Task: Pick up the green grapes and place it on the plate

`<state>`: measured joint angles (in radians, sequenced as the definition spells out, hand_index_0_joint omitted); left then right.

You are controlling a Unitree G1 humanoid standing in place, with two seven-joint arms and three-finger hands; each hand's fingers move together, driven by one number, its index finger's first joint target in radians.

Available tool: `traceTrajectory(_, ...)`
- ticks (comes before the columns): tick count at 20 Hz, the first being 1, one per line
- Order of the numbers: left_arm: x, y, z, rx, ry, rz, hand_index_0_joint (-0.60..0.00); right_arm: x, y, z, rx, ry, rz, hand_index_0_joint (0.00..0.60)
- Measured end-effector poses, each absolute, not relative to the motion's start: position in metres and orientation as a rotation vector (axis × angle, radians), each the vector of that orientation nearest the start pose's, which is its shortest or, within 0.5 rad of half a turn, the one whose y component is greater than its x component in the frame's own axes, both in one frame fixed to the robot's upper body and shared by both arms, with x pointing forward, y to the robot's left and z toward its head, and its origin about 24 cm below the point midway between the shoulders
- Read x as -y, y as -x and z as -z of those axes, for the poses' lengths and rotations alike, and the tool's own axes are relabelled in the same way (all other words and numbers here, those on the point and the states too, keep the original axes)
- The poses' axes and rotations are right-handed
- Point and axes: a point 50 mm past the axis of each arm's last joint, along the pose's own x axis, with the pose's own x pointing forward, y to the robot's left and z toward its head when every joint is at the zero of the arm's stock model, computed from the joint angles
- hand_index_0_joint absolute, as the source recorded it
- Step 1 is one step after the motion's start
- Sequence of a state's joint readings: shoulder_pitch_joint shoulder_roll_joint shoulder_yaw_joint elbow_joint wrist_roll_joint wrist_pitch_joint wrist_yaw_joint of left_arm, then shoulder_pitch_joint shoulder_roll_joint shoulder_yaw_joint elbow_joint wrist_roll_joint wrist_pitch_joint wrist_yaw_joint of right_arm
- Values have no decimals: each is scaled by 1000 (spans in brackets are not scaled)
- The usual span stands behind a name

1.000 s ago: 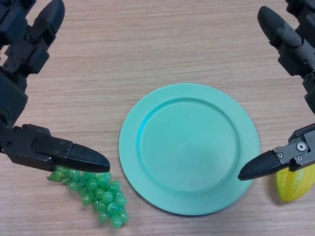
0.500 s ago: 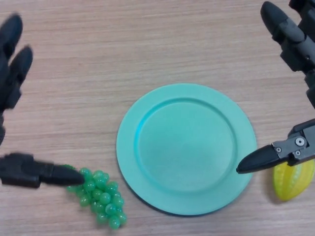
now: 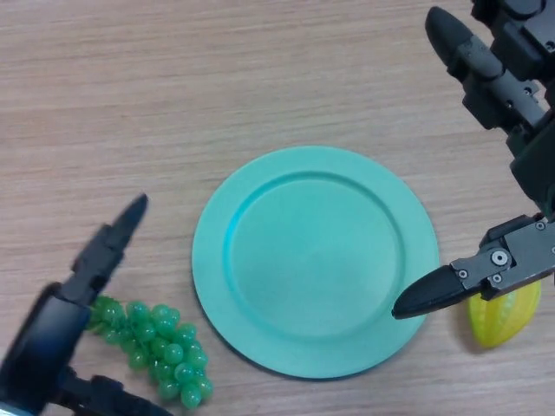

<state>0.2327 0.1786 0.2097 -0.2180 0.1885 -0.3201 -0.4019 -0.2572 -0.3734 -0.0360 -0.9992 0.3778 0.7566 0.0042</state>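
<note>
Fingers (image 3: pixel 111 243) of the left hand (image 3: pixel 54 334) stretch out straight and apart at the lower left, one long finger pointing up and to the right over the wood-grain surface (image 3: pixel 217 78), another part of the hand showing along the bottom edge below the fruit. Between them lie the green grapes (image 3: pixel 156 348), a loose bunch resting on the surface just left of the plate (image 3: pixel 314 271), close to its rim but not on it; the hand sits around the bunch's left end, and from here I cannot tell whether it touches the grapes. That turquoise plate sits in the middle with nothing on it. Over on the right, the right hand (image 3: pixel 507 165) hangs open too, its upper fingers reaching in from the top corner and its thumb tip hovering over the plate's right rim. Partly tucked behind that thumb is a yellow ridged fruit (image 3: pixel 500 314), lying on the surface just beside the plate's lower right edge, well apart from the grapes.
</note>
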Motion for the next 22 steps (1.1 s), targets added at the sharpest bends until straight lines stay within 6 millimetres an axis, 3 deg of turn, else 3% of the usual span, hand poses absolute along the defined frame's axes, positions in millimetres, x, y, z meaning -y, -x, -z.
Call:
traceTrajectory(3,-201,-204,-57,162,-501,214,0,135,-202,-235,442,162,-355,0)
traceTrajectory(8,-185,-211,-47,164,-539,207,0,134,-202,-235,439,165,-357,0)
traceTrajectory(20,-196,-202,-21,149,-695,43,0,146,-202,-233,419,187,-291,0)
traceTrajectory(22,-192,-200,-24,164,-690,54,-200,146,-202,-233,419,187,-291,0)
